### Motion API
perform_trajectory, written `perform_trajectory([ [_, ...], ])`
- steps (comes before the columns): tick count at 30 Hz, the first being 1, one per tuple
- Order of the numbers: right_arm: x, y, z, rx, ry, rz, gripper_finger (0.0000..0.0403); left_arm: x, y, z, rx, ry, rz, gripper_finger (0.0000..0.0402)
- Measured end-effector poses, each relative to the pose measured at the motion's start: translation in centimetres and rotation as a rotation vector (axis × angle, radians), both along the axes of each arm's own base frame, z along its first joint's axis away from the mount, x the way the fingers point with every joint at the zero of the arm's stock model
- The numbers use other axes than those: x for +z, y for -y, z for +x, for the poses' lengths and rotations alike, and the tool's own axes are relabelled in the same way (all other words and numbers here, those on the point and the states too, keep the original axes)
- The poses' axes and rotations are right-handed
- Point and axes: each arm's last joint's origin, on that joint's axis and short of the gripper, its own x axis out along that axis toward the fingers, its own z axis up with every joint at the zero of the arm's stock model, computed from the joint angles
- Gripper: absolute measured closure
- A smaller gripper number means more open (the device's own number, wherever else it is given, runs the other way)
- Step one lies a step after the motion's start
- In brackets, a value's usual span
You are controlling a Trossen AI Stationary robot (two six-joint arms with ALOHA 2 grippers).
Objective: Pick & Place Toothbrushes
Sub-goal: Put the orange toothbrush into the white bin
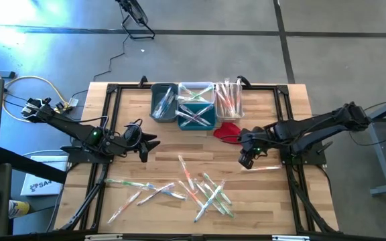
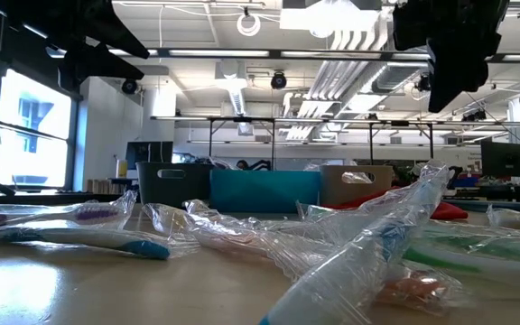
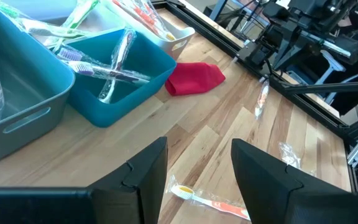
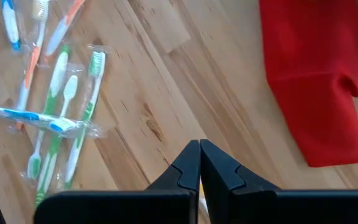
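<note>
- on the wooden table (image 1: 260, 201), seen from above, the wrapped toothbrushes (image 1: 206, 191) lie scattered across the near half, some crossing one another in a loose pile toward the right and a few strung out toward the left (image 1: 139, 191).
- at the far edge stand four small bins: a grey bin (image 1: 164, 102), a teal bin (image 1: 197, 107) with a white bin (image 1: 228, 98) behind it, and another white bin on the right; each has wrapped toothbrushes in it, and the right-hand white one holds orange-handled ones.
- just beside the right-hand white bin, on the near side, a red cloth (image 1: 228, 130) lies flat on the wood.
- the left gripper (image 1: 146, 146) hangs over the left middle of the table, pointing toward the centre, with its fingers (image 3: 143, 177) spread apart and nothing between them; its wrist view looks past them at the teal bin (image 3: 120, 74), the red cloth (image 3: 194, 78) and an orange toothbrush (image 3: 210, 199) on the wood.
- the right gripper (image 1: 246, 159) hovers over the right middle, near the red cloth, with its fingers pressed together and holding nothing; its wrist view shows the tips meeting above bare wood, with green, blue and orange toothbrushes (image 4: 58, 112) well off to one side.
- one more wrapped toothbrush (image 1: 267, 169) lies alone just beside the right gripper.
- in the low view, crinkled clear wrappers (image 2: 368, 244) fill the foreground, with the bins behind.
</note>
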Motion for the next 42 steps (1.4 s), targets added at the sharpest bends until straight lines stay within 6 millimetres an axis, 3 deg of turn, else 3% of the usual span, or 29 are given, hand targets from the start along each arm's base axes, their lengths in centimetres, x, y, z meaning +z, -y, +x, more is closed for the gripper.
perform_trajectory([
  [6,-0.5,-0.3,0.4,0.001,-0.02,-0.027,0.04,0.0,0.0,0.0,0.0,0.0,0.0,0.0226],
  [28,-6.0,-3.3,2.2,0.155,-0.313,-0.068,0.0397,0.0,0.0,0.0,0.0,-0.004,0.002,0.0226],
  [32,-6.5,-3.6,2.3,0.206,-0.346,-0.039,0.0374,-0.1,0.0,-0.1,0.0,-0.015,0.006,0.0226],
  [42,-6.9,-4.8,1.8,0.371,-0.36,-0.085,0.0264,-0.3,-0.1,-0.2,0.0,-0.04,0.017,0.0226],
])
